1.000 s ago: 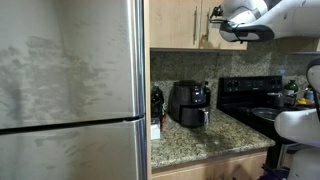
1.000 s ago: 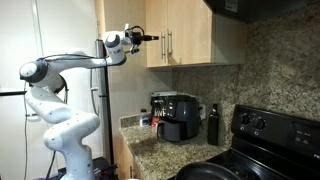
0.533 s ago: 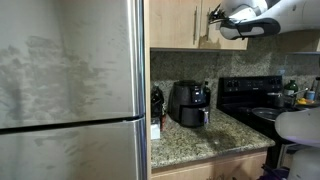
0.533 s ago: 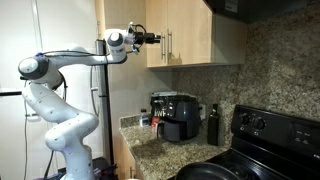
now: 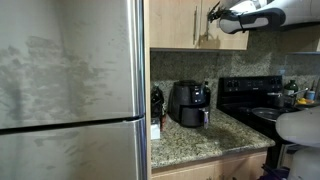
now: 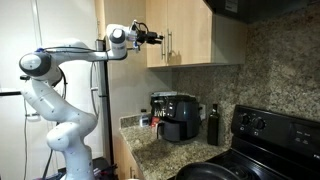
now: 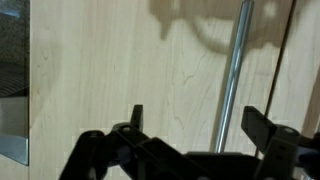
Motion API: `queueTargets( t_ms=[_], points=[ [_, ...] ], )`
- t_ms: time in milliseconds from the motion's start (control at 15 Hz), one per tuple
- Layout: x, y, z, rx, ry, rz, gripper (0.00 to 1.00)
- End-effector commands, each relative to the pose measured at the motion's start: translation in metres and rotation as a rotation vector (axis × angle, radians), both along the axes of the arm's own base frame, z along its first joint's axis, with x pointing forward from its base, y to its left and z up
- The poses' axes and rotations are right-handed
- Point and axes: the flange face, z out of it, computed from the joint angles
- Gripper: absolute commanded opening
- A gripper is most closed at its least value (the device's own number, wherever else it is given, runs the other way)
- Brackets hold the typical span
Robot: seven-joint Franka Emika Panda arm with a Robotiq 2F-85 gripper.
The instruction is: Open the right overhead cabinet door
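Obs: gripper [image 7: 195,118] wide open, holding nothing; 1 bar handle [image 7: 230,80] sits between fingers [image 7: 135,118]. Target right overhead cabinet door [image 6: 190,30] shut. Risk: bar may belong to neighbouring door [image 6: 156,55], view unclear; wrong door would open.
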Motion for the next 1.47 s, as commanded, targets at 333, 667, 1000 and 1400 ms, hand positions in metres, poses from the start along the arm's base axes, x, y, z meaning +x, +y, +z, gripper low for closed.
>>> queueTargets(
  t_ms=[333, 667, 1000, 1400],
  points=[
    [0.051, 0.012, 0.004, 0.124, 0.02, -0.001, 1.0],
    [0.08, 0.012, 0.003, 0.148, -0.014, -0.074, 1.0],
    [0.095, 0.023, -0.002, 0.121, -0.028, -0.129, 0.67],
    [0.104, 0.021, -0.013, 0.088, -0.072, -0.191, 0.26]
  ],
)
